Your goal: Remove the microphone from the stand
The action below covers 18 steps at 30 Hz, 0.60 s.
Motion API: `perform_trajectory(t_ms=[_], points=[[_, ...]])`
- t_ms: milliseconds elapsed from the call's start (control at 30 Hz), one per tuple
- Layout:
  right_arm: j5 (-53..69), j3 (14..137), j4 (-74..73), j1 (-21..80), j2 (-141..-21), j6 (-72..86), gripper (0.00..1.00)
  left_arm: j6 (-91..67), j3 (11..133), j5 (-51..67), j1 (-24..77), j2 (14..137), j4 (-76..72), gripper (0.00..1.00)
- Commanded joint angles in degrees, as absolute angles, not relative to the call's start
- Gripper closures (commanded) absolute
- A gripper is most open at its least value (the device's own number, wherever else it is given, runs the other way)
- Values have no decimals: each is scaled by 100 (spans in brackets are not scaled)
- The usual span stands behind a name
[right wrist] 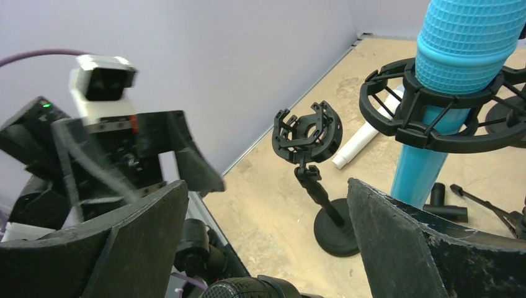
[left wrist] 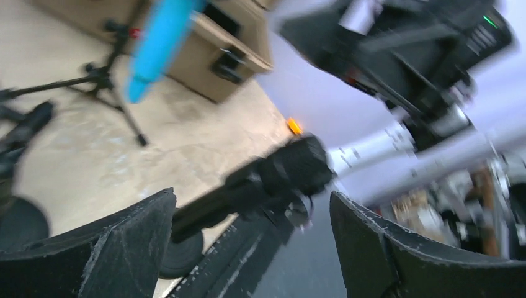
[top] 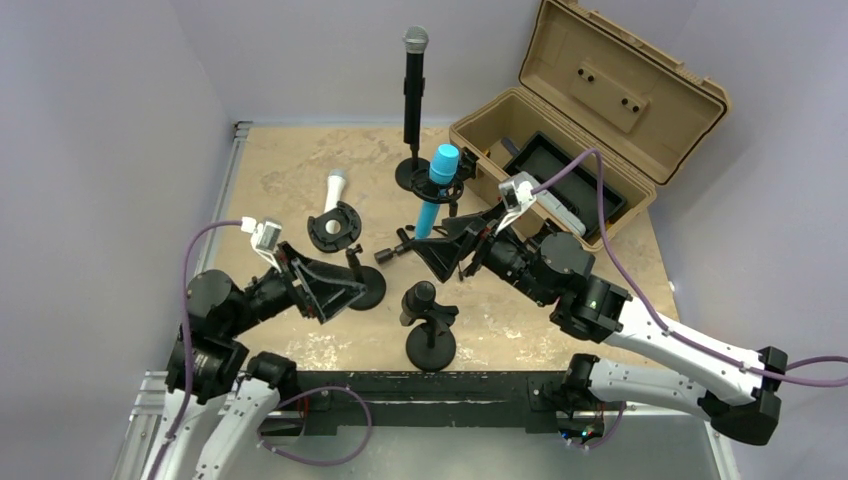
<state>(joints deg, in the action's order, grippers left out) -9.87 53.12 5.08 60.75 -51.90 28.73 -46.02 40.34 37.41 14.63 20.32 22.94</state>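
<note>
On table, white mic [top: 335, 190]: lies flat left of centre in your top view, out of any mount, head toward top of frame; its lower end is right by the empty ring.
Shock mount [right wrist: 308, 132]: upright on a round-base stand [right wrist: 337, 233] w/ nothing in it. In your R wrist view the white mic shows on the table behind it.
L gripper [top: 340, 295]: released, jaws spread wide, nothing btwn them. It sits lower left of top view, just beside the stand's base.
R gripper [top: 433, 260]: released too, jaws fully apart, holding nothing, at centre of frame.
Blue mic [top: 438, 180]: seated in its own ring mount on a tripod, near the R gripper. You can't tell from here if they touch.
Tall black mic [top: 413, 75]: upright on its stand, top centre.
Short black mic [top: 420, 300]: on a small round-base stand, bottom centre, btwn the two arms.
Tan case [top: 600, 110]: lid open, upper right.
L wrist view: blurred — you get the two fingers but also the blue mic, the tan case and the other arm.
</note>
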Motion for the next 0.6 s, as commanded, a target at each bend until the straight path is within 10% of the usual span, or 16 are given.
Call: perform_trajectory(t_ms=[0, 567], points=[[-1216, 5348, 518, 6082, -5052, 2760, 1, -3385, 4731, 4031, 2649, 2135, 1936, 8], [-1839, 5457, 273, 6086, -4390, 3009, 1, -659, 5731, -1566, 7213, 4588, 2201, 10]])
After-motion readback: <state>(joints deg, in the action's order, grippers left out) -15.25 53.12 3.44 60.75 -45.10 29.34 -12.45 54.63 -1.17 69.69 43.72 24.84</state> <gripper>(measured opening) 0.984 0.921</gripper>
